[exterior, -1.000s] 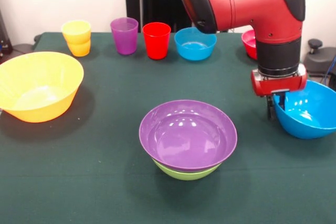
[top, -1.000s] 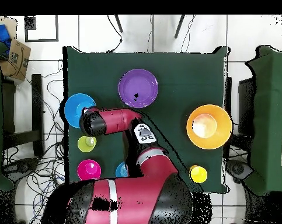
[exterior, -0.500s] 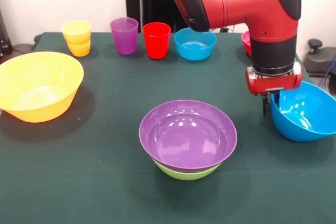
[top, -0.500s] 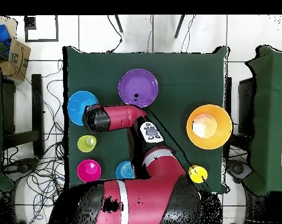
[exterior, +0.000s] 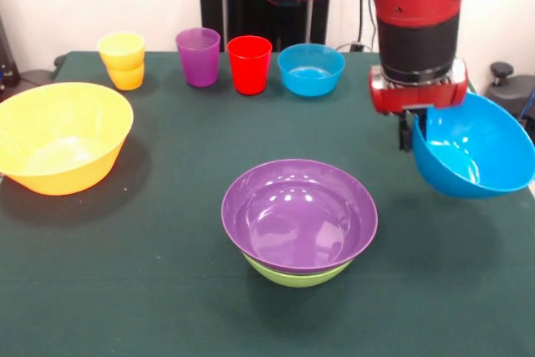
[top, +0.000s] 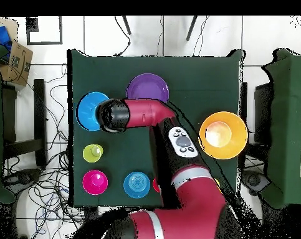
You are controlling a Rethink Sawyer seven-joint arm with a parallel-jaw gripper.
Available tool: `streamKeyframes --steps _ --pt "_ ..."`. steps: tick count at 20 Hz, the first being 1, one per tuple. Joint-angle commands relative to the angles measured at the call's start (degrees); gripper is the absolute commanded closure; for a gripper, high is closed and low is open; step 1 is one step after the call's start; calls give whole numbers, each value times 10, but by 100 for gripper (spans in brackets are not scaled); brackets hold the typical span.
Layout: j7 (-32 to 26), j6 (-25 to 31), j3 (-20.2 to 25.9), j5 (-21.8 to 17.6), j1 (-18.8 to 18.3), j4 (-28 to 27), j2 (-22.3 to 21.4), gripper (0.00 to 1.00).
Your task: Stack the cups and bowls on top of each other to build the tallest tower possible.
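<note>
Holding the glossy blue plastic bowl (exterior: pixel 474 156) by its rim, my jaws clamped on its near wall, I have it tilted and clear of the green tabletop (exterior: pixel 167 290), to the side of the purple plastic bowl (exterior: pixel 298 215) nested in the green one (exterior: pixel 294 277). It looks light, stiff and slippery, so I judge a rim pinch could let it swing or slide.

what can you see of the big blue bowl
The blue bowl is large, round, glossy plastic, empty inside. It hangs tilted above the green table, casting a shadow below. The tool grips its rim on the side toward the purple bowl. Nothing else touches it.
</note>
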Motion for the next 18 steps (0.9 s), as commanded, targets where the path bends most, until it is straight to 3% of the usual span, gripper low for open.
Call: streamKeyframes --steps 1,7,13,18 --pt "-67 113 67 22 -43 -49 -30 100" --pt "-74 115 89 13 -67 -48 -23 100" --pt "-83 122 103 4 -95 -33 -42 100" --pt "-125 213 117 3 -131 -73 -60 100"
